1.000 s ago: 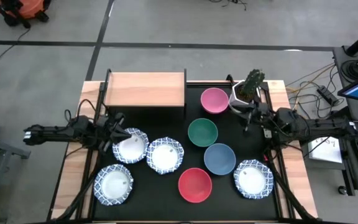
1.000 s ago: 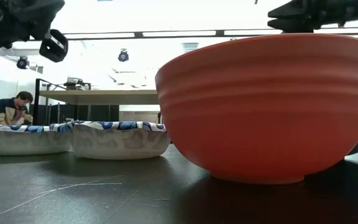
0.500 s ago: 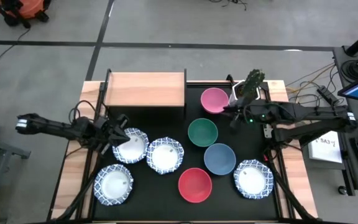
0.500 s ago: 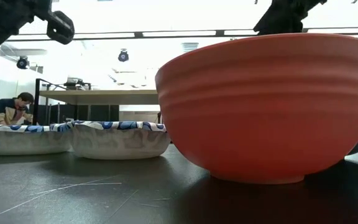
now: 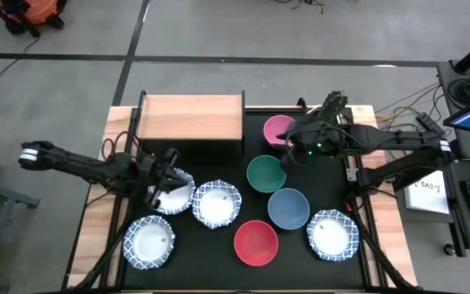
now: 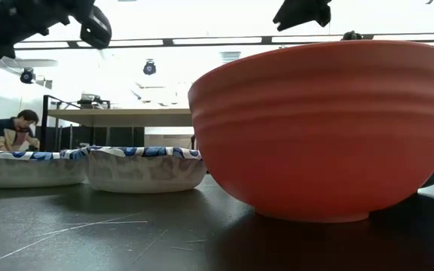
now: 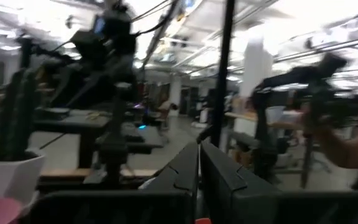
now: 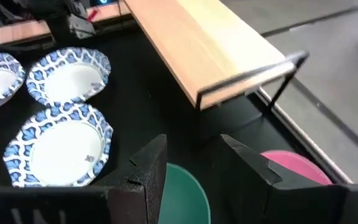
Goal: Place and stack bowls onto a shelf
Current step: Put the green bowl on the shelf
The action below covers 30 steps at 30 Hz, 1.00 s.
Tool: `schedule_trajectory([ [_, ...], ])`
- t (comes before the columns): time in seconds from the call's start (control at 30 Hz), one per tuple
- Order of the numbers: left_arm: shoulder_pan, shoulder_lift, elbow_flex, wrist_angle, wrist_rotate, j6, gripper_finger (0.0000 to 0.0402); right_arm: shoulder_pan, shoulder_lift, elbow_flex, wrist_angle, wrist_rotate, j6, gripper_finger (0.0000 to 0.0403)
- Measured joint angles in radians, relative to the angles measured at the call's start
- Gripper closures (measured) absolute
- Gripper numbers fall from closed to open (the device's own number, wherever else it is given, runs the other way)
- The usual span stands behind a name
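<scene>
Eight bowls stand on the black table top: four white ones with blue rims (image 5: 216, 204), (image 5: 172, 196), (image 5: 149, 242), (image 5: 333, 234), plus pink (image 5: 276, 128), green (image 5: 265, 173), blue (image 5: 288, 208) and red (image 5: 256, 242). The wooden-topped shelf (image 5: 190, 118) stands at the far edge with nothing on it. My left gripper (image 5: 161, 181) hangs shut above the far-left white bowl, high over it in the low view (image 6: 96, 26). My right gripper (image 5: 290, 149) is open, in the air between the pink and green bowls; the right wrist view (image 8: 197, 174) shows the green bowl (image 8: 188, 199) below it.
A white hexagonal cactus pot (image 5: 323, 121) stands at the far right, just behind my right arm. The red bowl (image 6: 322, 128) fills the low view. A person sits far behind the table (image 6: 17, 128). Cables and equipment lie to the table's right.
My right gripper has swung from beside the cactus pot toward the table's left, to above the gap between the pink and green bowls. My left gripper has moved a little toward the table's right and risen over the far-left white bowl. No bowl has moved.
</scene>
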Motion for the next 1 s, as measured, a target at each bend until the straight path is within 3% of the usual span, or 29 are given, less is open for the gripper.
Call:
schedule_trajectory([
  [0.3, 0.001, 0.170, 0.057, -0.005, -0.111, -0.014, 0.0402, 0.000, 0.130, 0.090, -0.160, 0.000, -0.053, 0.0268],
  [0.43, 0.001, 0.234, 0.068, -0.007, -0.134, 0.004, 0.0402, -0.024, 0.180, 0.125, -0.308, -0.001, 0.065, 0.0268],
  [0.6, 0.003, 0.298, 0.115, -0.007, -0.346, 0.019, 0.0402, -0.102, 0.250, 0.187, -0.477, -0.001, 0.258, 0.0268],
  [0.7, 0.003, 0.324, 0.153, -0.011, -0.392, 0.048, 0.0402, -0.159, 0.297, 0.210, -0.539, -0.013, 0.298, 0.0268],
  [0.83, 0.002, 0.333, 0.209, -0.124, -0.393, 0.064, 0.0402, -0.241, 0.349, 0.224, -0.550, -0.115, 0.281, 0.0268],
  [1.0, 0.003, 0.298, 0.326, -0.398, -0.430, 0.101, 0.0402, -0.322, 0.411, 0.225, -0.538, -0.206, 0.228, 0.0268],
])
